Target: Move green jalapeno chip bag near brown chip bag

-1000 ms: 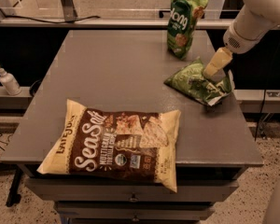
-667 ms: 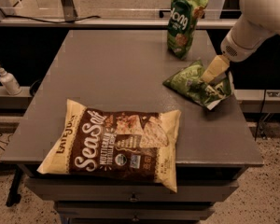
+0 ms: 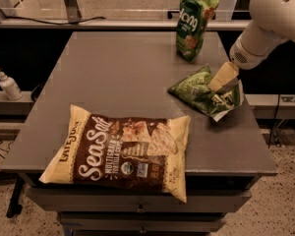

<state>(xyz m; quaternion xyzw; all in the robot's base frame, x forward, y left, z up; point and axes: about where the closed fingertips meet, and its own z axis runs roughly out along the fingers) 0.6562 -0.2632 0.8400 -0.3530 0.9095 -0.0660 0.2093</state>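
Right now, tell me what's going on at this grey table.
The robot's white arm reaches in from the right, and its gripper is down on the small crinkly light-green jalapeno chip bag at the right side of the grey table. The large brown-and-cream Sea Salt chip bag lies flat at the front left, well apart from it. A taller dark-green pouch stands upright at the back. The green bag is not yet near the brown one.
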